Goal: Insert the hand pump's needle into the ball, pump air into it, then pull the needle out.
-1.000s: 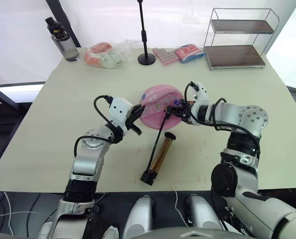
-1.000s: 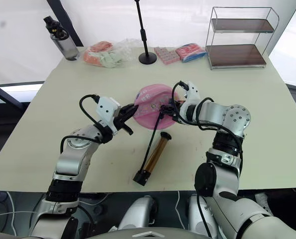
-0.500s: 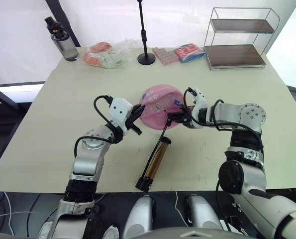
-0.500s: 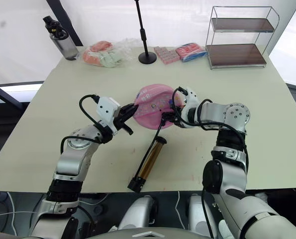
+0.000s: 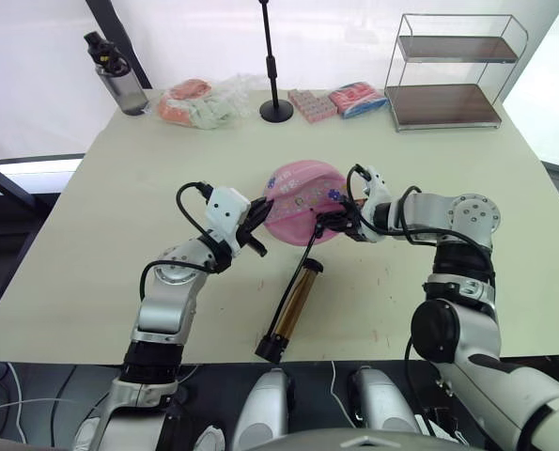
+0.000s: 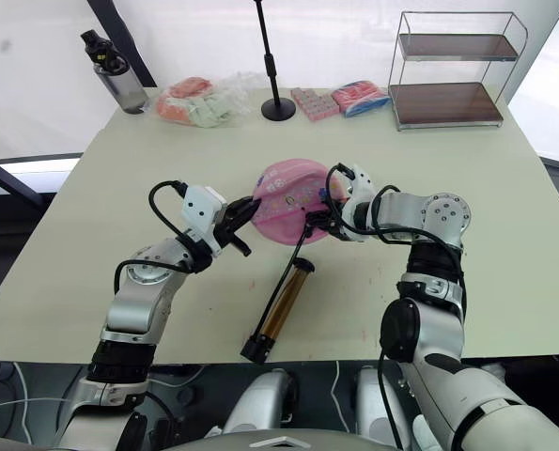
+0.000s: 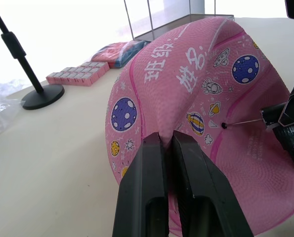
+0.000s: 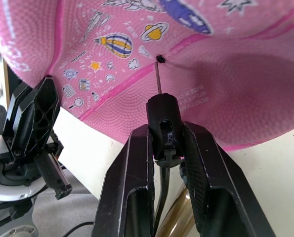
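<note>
I see the ball [image 5: 302,199] mid-table [image 5: 119,188], white curtains behind. My left gripper [image 7: 169,148] pinches its edge. My right gripper [image 8: 167,148] clamps the needle [image 8: 158,79], tip in the valve. The pump [image 5: 292,305] lies nearer me.

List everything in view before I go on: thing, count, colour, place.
ball: 1, pink, table middle, partly deflated
needle: 1, metal, tip at ball's valve
hand pump: 1, gold and black, lying near front edge
stand pole: 1, black, back middle
water bottle: 1, dark, back left corner
bagged items: 1 clear bag, orange and green, back left
packets: 2, pink and red, back middle
wire shelf: 1, brown shelves, back right
left hand: shut on the ball's skin
right hand: shut on the needle's fitting
</note>
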Action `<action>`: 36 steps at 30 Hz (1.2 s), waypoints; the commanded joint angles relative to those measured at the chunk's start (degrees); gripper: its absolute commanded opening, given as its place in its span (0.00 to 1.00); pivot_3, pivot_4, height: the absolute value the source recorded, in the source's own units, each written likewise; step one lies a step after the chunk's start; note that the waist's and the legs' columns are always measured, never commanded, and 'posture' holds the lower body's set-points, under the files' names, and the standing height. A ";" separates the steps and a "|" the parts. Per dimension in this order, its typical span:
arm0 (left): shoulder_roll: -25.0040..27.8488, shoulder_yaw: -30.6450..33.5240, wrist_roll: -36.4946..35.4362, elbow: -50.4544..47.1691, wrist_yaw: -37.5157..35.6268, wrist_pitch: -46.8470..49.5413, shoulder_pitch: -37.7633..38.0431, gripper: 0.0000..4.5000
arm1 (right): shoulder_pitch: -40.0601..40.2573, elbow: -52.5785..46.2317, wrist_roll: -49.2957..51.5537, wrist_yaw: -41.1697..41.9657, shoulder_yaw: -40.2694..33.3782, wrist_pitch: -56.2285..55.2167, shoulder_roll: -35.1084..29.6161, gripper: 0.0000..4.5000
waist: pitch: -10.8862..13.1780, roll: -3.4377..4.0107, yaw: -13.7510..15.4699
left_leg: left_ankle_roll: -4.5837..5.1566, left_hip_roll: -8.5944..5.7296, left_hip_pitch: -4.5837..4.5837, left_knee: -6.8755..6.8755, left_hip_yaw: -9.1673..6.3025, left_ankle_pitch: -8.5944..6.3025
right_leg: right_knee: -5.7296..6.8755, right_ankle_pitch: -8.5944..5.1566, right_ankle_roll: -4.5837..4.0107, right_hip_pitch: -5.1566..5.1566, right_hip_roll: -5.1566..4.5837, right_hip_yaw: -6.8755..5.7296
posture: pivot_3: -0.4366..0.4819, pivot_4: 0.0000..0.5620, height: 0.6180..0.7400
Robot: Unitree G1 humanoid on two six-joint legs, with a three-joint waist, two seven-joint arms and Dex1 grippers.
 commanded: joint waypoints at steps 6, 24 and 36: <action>0.16 -0.90 0.41 -0.45 -0.53 -0.42 0.70 0.02 | -2.03 -0.60 -2.03 0.34 -1.61 0.30 0.28 0.07 | 0.00 0.00 0.00 | 0.00 0.00 0.00 -0.01 0.01 0.00 | -0.01 0.00 0.00 -0.01 0.00 0.00 | 0.48 0.27 1.00; -0.01 -1.38 0.44 -0.52 -0.74 -0.43 0.54 0.02 | -2.31 -0.86 -7.35 -2.51 -4.68 0.30 2.37 0.07 | 0.00 0.00 0.00 | 0.00 0.00 0.01 -0.02 0.01 0.00 | 0.00 0.00 0.00 -0.01 0.00 0.00 | 0.48 0.27 1.00; -0.51 -2.71 -0.20 -1.46 -2.21 -0.32 1.43 0.02 | -9.07 -3.22 -14.64 -14.45 -17.97 -0.95 10.81 0.07 | 0.00 0.00 0.40 | 0.00 -0.02 0.03 -0.03 -0.01 0.01 | 0.00 0.00 0.00 0.00 -0.02 0.01 | 0.48 0.27 1.00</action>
